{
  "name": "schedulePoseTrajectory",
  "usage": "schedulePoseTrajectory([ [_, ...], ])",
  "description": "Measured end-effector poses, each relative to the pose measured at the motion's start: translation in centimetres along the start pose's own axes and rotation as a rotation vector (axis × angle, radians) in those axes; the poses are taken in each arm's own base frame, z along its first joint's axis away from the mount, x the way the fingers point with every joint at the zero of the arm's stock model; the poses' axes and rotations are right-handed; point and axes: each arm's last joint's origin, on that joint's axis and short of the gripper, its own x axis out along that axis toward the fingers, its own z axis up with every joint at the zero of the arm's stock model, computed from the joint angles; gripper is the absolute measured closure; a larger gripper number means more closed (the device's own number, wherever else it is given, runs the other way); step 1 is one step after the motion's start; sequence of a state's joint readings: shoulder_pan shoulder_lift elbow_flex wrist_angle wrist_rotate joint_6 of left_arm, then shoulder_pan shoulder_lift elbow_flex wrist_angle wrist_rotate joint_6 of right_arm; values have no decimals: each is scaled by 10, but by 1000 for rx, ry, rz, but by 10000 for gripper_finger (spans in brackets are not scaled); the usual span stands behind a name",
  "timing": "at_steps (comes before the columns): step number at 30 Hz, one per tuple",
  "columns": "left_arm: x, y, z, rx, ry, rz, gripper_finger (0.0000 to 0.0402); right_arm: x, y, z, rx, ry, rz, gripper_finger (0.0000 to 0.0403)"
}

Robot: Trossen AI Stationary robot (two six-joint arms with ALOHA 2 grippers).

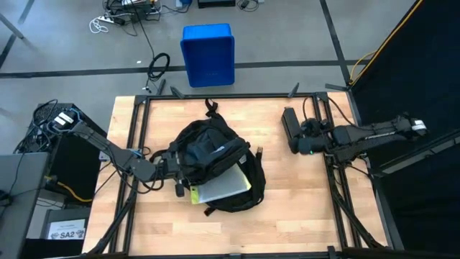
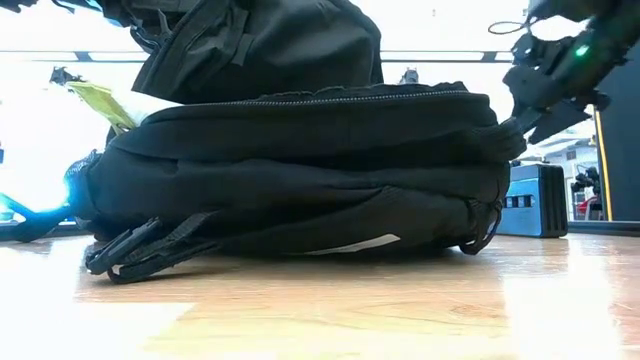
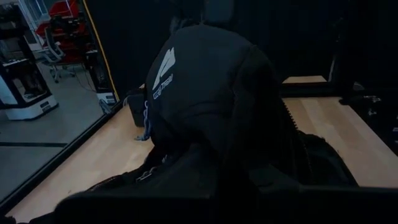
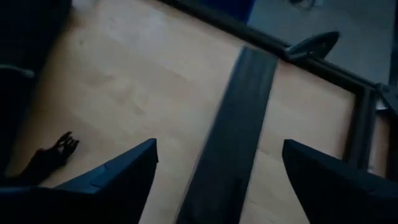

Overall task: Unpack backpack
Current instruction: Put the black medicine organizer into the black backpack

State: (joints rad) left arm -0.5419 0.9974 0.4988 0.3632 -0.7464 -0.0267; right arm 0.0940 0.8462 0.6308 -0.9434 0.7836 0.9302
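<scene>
the backpack (image 1: 215, 162) lies flat near the middle of the table (image 1: 302, 216), its top handle toward 12 o'clock. its main pocket is open, and a pale flat thing like a laptop (image 1: 224, 185) with a yellow tag (image 1: 193, 194) beside it sticks out toward 7 o'clock, so it seems that unpacking is under way.

the left gripper (image 1: 172, 167) is at the 9 o'clock side of the bag, with its fingers closed. it looks to pinch the fabric or a strap there, probably to keep the bag steady and the mouth open, but what exactly it holds i cannot tell.

the right gripper (image 4: 217, 168) is well apart, at 3 o'clock from the bag, with the fingers spread wide and nothing between them. under it a long dark flat object (image 4: 239, 124) lies on the wood, in my judgement a thing put down there to be away from the bag.
</scene>
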Motion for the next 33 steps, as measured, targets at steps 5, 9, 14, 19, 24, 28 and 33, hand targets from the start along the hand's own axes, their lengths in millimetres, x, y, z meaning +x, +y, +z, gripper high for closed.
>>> schedulePoseTrajectory([
  [5, 0, 0, 0, 0, 0, 0, 402, 25, -2, 15, 4, 149, 37, 66],
  [9, 0, 0, 0, 20, 0, 0, 402, 50, -11, 19, 18, 295, 1, 66],
  [14, 0, 0, 0, 51, -1, 0, 402, 80, -11, 20, 41, 471, 66, 81],
  [19, 0, 0, 1, 73, -6, 0, 402, 104, -3, 16, 28, 558, 96, 135],
  [24, 0, 0, 1, 70, -8, 0, 402, 118, -2, 10, 33, 642, 47, 245],
  [28, 0, 0, 1, 64, -8, 0, 402, 115, -4, 12, 29, 627, 65, 249],
  [33, 0, 0, 2, 51, -15, 0, 402, 89, 0, 34, -18, 495, 197, 252],
])
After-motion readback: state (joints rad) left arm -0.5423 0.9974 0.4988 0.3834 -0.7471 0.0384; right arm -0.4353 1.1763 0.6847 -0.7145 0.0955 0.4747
